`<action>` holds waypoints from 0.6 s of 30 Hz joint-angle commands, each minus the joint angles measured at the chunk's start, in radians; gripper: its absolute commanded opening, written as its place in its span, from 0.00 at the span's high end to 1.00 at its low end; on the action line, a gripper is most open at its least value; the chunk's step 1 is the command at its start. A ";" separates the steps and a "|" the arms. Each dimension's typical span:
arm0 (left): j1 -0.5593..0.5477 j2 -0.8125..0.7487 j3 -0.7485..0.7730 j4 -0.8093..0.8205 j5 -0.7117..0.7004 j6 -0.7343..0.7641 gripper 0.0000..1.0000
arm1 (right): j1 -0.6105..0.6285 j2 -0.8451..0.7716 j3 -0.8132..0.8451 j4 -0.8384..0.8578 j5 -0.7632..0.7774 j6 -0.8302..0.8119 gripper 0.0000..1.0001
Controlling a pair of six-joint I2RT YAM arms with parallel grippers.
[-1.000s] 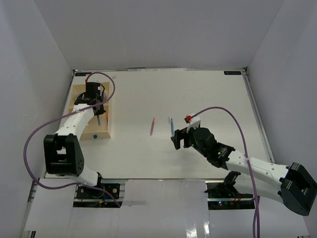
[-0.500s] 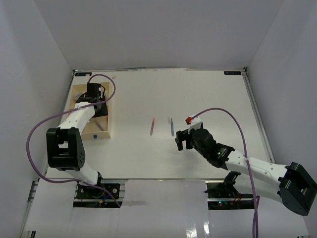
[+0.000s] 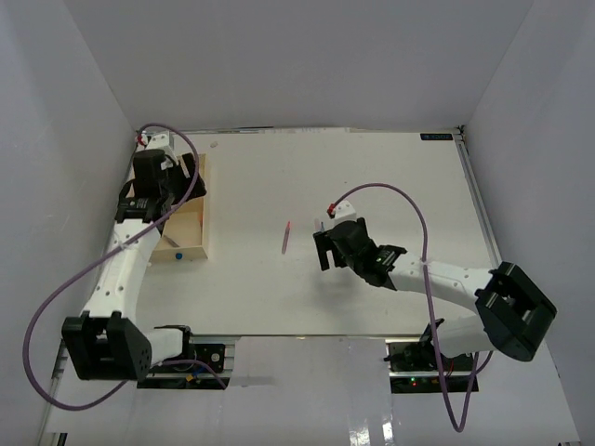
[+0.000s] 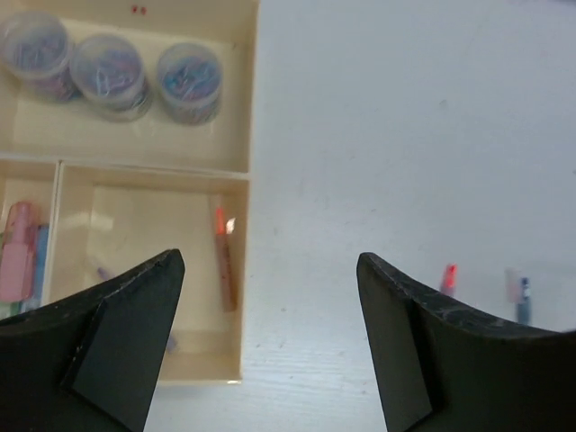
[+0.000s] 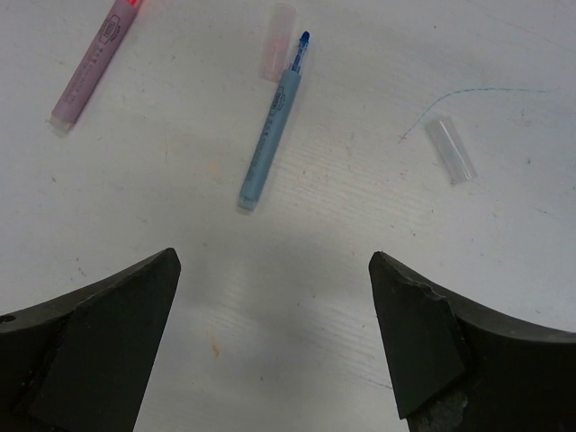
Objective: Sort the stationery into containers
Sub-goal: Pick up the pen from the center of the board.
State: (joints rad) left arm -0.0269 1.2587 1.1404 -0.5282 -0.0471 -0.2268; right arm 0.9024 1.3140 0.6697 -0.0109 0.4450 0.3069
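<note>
The cream tray (image 3: 191, 234) lies at the far left. In the left wrist view three round pots (image 4: 108, 74) fill its long section, an orange pen (image 4: 224, 261) lies in a smaller section, and pink and blue pens (image 4: 22, 261) sit in the section beside it. My left gripper (image 4: 270, 261) hangs open and empty above the tray's right wall (image 4: 249, 270). A pink pen (image 5: 90, 63) and an uncapped blue pen (image 5: 270, 135) lie on the table ahead of my right gripper (image 5: 274, 261), which is open and empty. From above, the right gripper (image 3: 323, 249) hides the blue pen; the pink pen (image 3: 285, 237) shows.
A pale pink cap (image 5: 277, 40) lies by the blue pen's tip and a clear cap (image 5: 450, 148) lies to its right. A thin blue ink line (image 5: 468, 92) marks the table. White walls enclose the table on three sides.
My left gripper has opened and lifted back from the tray's small section toward the far left. The right arm has come down near the blue pen, still open.
</note>
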 commanded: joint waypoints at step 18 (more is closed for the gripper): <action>0.004 -0.260 -0.350 0.344 0.299 -0.126 0.02 | -0.042 0.422 0.294 -0.098 0.035 0.168 0.50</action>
State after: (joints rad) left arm -0.0273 1.0252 0.7837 -0.2134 0.2108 -0.3420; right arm 0.8780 1.7172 0.9257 -0.1020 0.4702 0.4236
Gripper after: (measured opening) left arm 0.979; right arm 0.526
